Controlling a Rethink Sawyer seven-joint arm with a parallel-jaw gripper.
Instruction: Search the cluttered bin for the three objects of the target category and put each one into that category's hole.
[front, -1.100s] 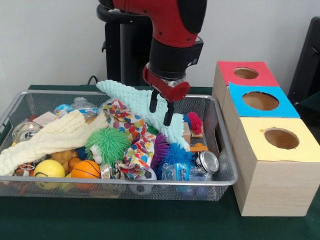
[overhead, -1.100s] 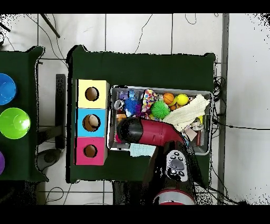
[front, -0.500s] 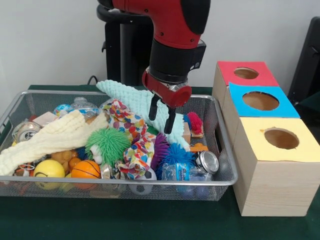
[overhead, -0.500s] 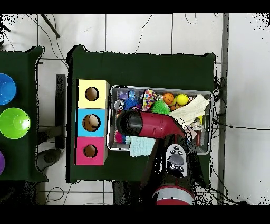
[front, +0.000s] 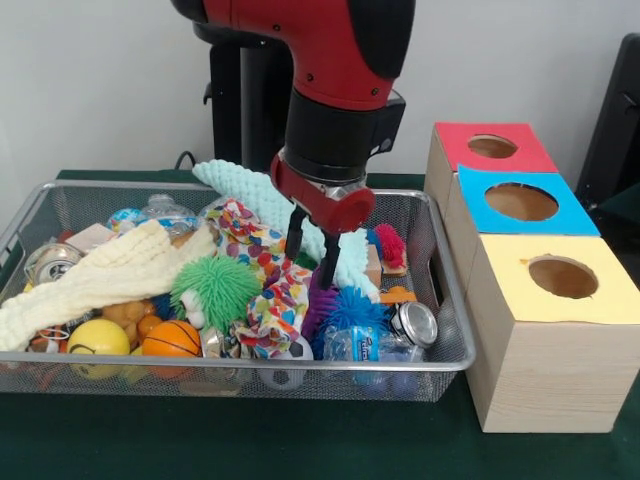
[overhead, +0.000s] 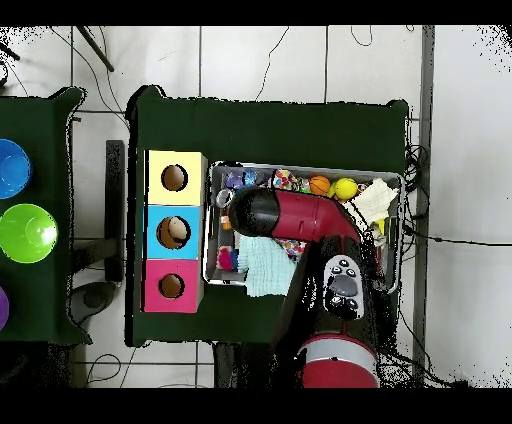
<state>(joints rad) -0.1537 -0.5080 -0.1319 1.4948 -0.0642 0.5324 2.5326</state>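
The wire bin (front: 440, 362) holds a jumble of toys and cloths. My gripper (front: 312, 254) hangs open low in the bin, its fingertips just above a purple spiky ball (front: 318, 297) and a blue spiky ball (front: 352, 308), in front of a mint cloth (front: 262, 200). Nothing sits between the fingers. A polka-dot cloth (front: 258, 250) lies to its left, beside a green spiky ball (front: 215, 287). Three boxes with holes stand to the right: red (front: 470, 150), blue (front: 480, 212) and yellow (front: 600, 300). In the overhead view the arm (overhead: 290, 215) hides the gripper.
A cream cloth (front: 100, 275), a yellow ball (front: 97, 338), an orange basketball (front: 172, 339), a metal tin (front: 413, 323) and a small water bottle (front: 360, 345) fill the rest of the bin. In the overhead view the mint cloth (overhead: 265, 268) drapes over the bin's rim.
The gripper has moved nearer in the front view, from in front of the mint cloth to just over the spiky balls. It stays open.
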